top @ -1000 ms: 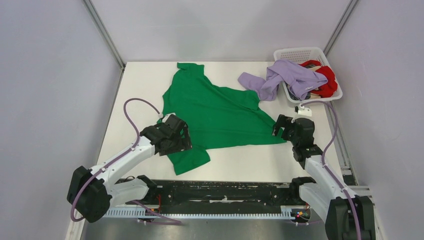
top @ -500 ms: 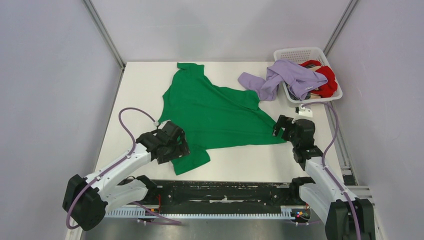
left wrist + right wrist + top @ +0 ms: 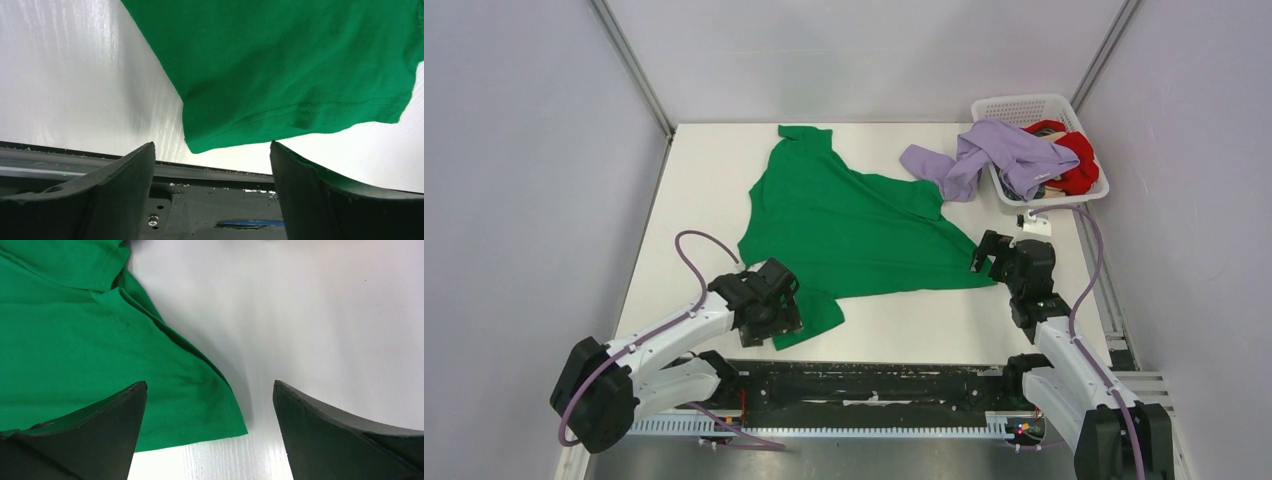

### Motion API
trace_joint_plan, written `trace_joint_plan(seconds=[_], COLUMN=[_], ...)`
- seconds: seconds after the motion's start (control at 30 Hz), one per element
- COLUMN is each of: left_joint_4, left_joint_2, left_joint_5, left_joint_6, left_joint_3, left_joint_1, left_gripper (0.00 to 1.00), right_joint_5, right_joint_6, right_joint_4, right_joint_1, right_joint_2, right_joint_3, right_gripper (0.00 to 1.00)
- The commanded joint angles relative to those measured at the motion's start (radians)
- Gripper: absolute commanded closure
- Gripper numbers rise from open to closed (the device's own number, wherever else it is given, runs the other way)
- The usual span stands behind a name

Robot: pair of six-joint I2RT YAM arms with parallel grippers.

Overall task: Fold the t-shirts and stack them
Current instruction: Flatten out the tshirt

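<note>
The bright green t-shirt [image 3: 854,225] lies spread, somewhat rumpled, on the white table [image 3: 704,170]. My left gripper [image 3: 769,325] is open over the shirt's near-left hem corner [image 3: 200,145], with nothing between its jaws. My right gripper [image 3: 986,252] is open at the shirt's near-right corner [image 3: 235,425], jaws astride it, not touching. The pale lavender t-shirt [image 3: 984,155] hangs half out of the white lattice basket [image 3: 1024,108] onto the table. The red t-shirt [image 3: 1079,160] lies bunched inside the basket.
The basket stands at the far right corner against the grey wall. Grey walls enclose the table on the left, the back and the right. The black rail [image 3: 874,385] carrying the arm bases runs along the near edge; it also shows in the left wrist view [image 3: 210,200].
My left gripper has drawn back toward the near edge, along the shirt's left side to its near-left corner. The right gripper and the shirts have barely moved.
</note>
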Motion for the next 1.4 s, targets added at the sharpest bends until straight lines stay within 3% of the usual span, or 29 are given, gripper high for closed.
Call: trace_joint_plan(seconds=[0.0,0.27,0.4,0.47,0.5,0.57,0.6,0.83,1.03,1.13,1.3,1.37], left_joint_4=[0.069,0.104,0.097,0.093,0.094,0.099,0.1,0.177,0.128,0.152,0.148,0.052], left_joint_2=[0.026,0.13,0.13,0.127,0.129,0.143,0.154,0.172,0.075,0.038,0.063,0.091], left_joint_5=[-0.002,-0.003,-0.007,-0.016,-0.019,-0.018,-0.018,-0.04,-0.223,-0.287,-0.346,-0.436], left_joint_6=[-0.051,-0.057,-0.069,-0.08,-0.084,-0.083,-0.084,-0.04,-0.115,-0.08,-0.01,-0.06], left_joint_3=[-0.009,-0.006,-0.007,-0.013,-0.018,-0.021,-0.02,0.001,0.038,0.038,0.078,0.119], left_joint_1=[-0.018,-0.051,-0.068,-0.072,-0.072,-0.072,-0.073,-0.072,-0.072,-0.071,-0.069,-0.069], left_gripper=[0.13,0.28,0.51,0.58,0.66,0.95,0.98,0.98,0.98,0.98,0.98,0.98], right_joint_5=[0.029,0.037,0.033,0.033,0.032,0.029,0.029,0.045,0.033,0.023,-0.02,-0.014], right_joint_6=[-0.008,-0.006,-0.007,-0.007,-0.006,-0.005,-0.005,-0.01,-0.003,-0.017,0.0,0.001], right_joint_4=[0.036,0.036,0.037,0.037,0.037,0.037,0.036,0.032,0.015,-0.021,-0.089,-0.094], right_joint_1=[0.0,0.001,0.0,0.0,0.0,0.0,0.0,0.0,-0.001,0.0,0.0,0.0], right_joint_2=[-0.011,-0.005,0.0,0.007,0.009,0.01,0.008,-0.024,-0.074,-0.101,-0.123,-0.111], right_joint_3=[-0.007,-0.008,-0.007,-0.005,-0.005,-0.004,-0.006,-0.012,-0.01,-0.011,-0.04,-0.053], right_gripper=[0.02,0.02,0.02,0.02,0.02,0.02,0.02,0.02,0.02,0.02,0.02,0.02])
